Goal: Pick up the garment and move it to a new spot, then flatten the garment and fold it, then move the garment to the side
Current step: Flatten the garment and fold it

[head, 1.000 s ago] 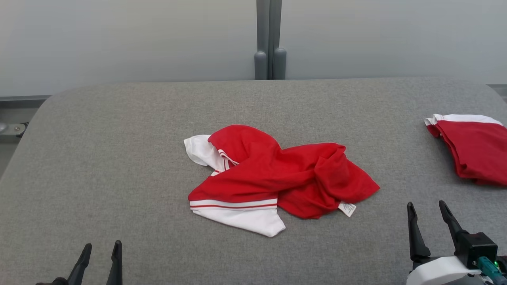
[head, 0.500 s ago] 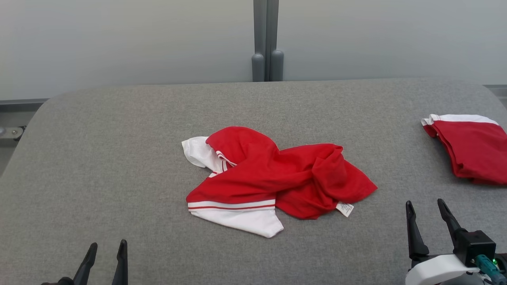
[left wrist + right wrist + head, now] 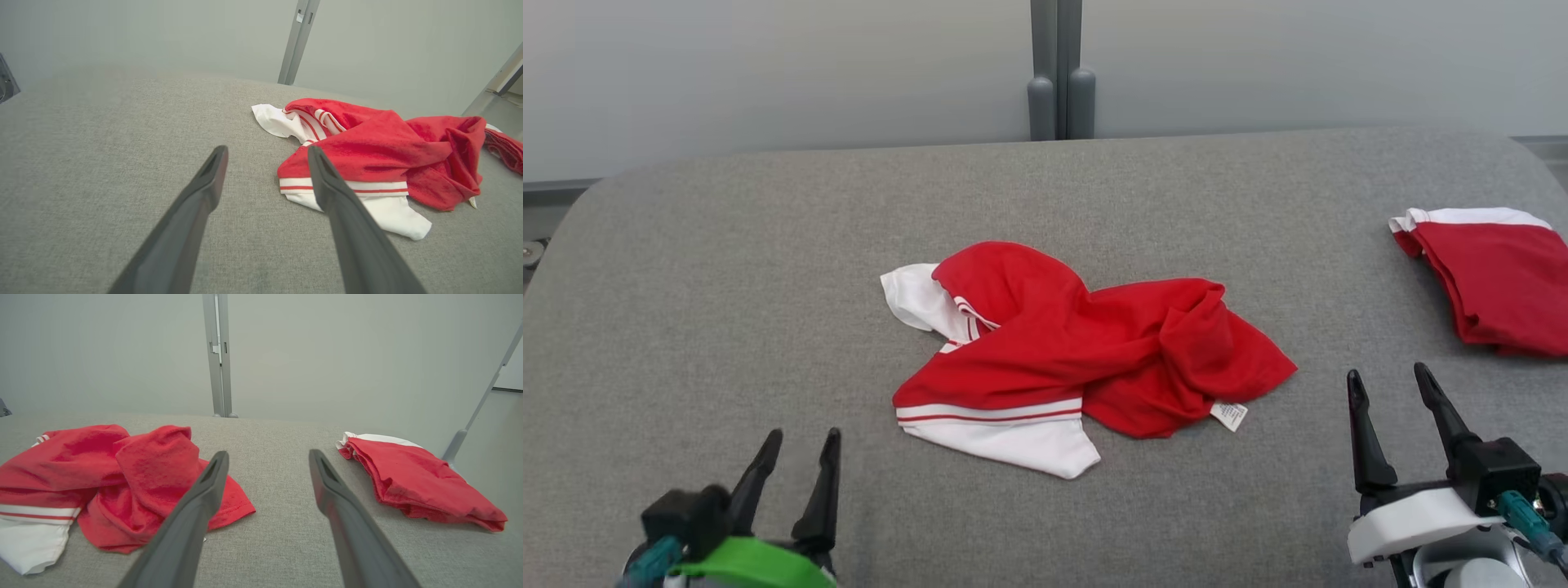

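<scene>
Two red-and-white garments lie on the wide grey worktop (image 3: 686, 286) in front of the robot. The one that matters, a crumpled garment (image 3: 1086, 351), sits bunched near the middle, its red cloth twisted over itself and a white striped panel (image 3: 1013, 437) spilling toward the robot. The other, a folded garment (image 3: 1494, 286), rests well apart at the robot's right edge. Nothing is lifted yet, so I'd say the pick-up is the step in hand. The risk I see is in the heap itself. Its layers overlap, and a pinch taken on the twisted red lump could catch two or three thicknesses, so the cloth would come up knotted and be hard to flatten afterwards. Carrying it off to the right could also knock it into the folded pile. Both arms reach in low from the near edge, fingers pointing away across the cloth surface. The left pincer (image 3: 803, 436) is poised near the heap's white corner, jaws spread and empty; seen from its wrist, one finger lines up with the striped band. The right pincer (image 3: 1387, 373) sits between the two garments, also spread wide with nothing in it. Smallest of all, a white care label (image 3: 1229, 414) pokes out from the red hem nearest that pincer.
</scene>
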